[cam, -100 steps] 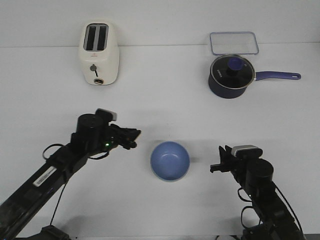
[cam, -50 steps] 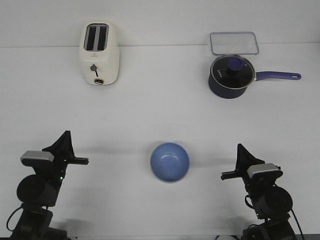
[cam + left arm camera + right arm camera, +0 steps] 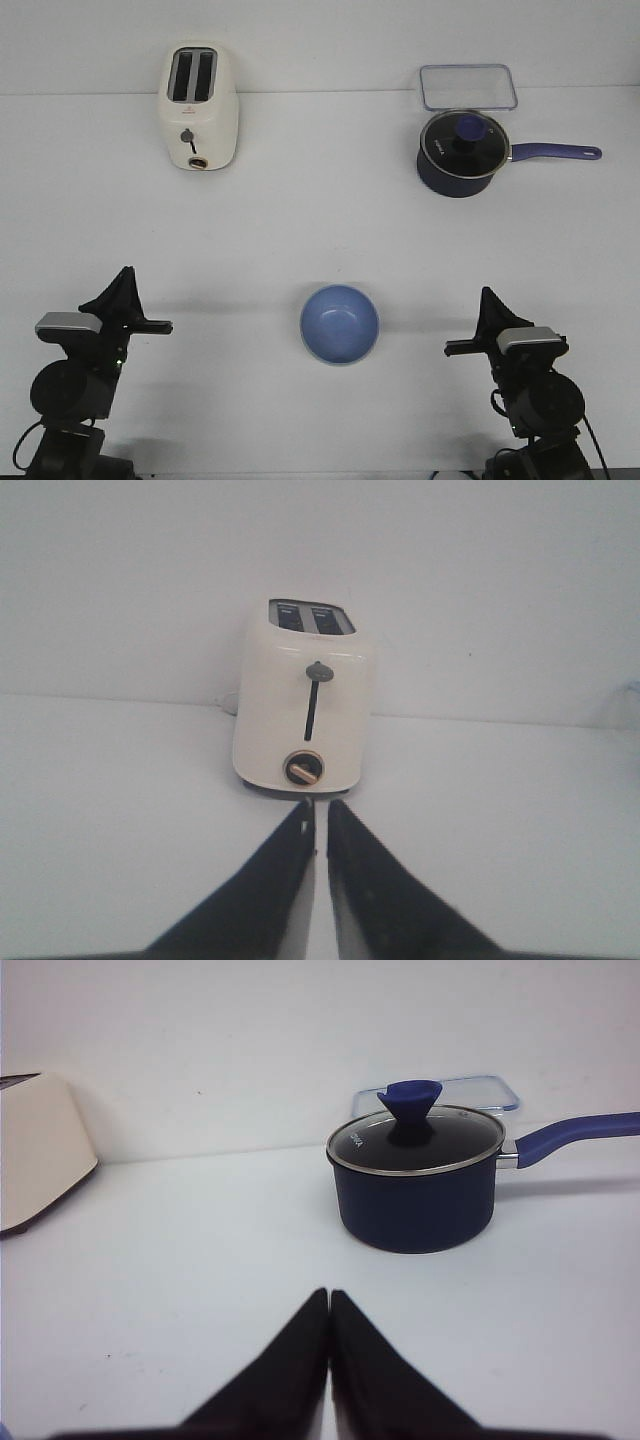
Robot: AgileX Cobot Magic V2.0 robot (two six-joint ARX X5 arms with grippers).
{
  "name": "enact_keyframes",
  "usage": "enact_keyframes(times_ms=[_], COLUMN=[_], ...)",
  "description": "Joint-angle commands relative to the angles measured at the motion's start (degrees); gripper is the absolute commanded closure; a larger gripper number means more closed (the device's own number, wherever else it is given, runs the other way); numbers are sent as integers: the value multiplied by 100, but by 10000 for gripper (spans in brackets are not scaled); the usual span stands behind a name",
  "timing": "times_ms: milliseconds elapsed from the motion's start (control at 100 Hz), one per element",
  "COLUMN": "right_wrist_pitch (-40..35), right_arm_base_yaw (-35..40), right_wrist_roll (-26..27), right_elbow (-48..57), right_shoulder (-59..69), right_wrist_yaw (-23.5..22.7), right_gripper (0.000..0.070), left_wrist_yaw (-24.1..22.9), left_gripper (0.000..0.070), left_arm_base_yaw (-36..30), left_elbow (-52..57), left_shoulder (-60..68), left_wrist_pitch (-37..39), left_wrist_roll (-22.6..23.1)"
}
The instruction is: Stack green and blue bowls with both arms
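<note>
The periwinkle blue bowl [image 3: 340,323] sits upright at the front middle of the white table; only a sliver of it shows in the right wrist view, at the bottom left corner. No separate green bowl is in view; I cannot tell whether it lies under the blue one. My left gripper [image 3: 126,275] is folded back at the front left, well left of the bowl, with its jaws nearly together and empty [image 3: 320,805]. My right gripper [image 3: 487,295] is folded back at the front right, right of the bowl, shut and empty [image 3: 329,1293].
A cream toaster [image 3: 198,108] stands at the back left, straight ahead in the left wrist view [image 3: 305,710]. A navy lidded saucepan [image 3: 458,152] with its handle to the right stands at the back right [image 3: 415,1180], and a clear container [image 3: 468,85] lies behind it.
Both arms have pulled back from beside the blue bowl to the front corners and now point up and forward. The bowl has not moved.
</note>
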Motion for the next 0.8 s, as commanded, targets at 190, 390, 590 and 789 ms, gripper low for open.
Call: enact_keyframes(times_ms=[190, 390, 590, 789], right_wrist_pitch=[59, 57, 59, 59], right_arm_base_yaw=[13, 13, 13, 13], right_wrist_roll=[-44, -42, -42, -42], right_elbow=[-7, -7, -7, -7], right_shoulder=[17, 17, 17, 17], right_wrist_yaw=[7, 7, 4, 7], right_gripper=[700, 700, 700, 700], left_wrist_yaw=[-15, 245, 573, 966], left_gripper=[685, 685, 685, 685], left_arm_base_yaw=[-13, 302, 807, 1045], left_elbow=[79, -291, -1217, -1810], left_shoulder=[4, -581, -1604, -2450], left_wrist_pitch=[74, -236, -444, -470], left_wrist_roll=[-26, 234, 260, 354])
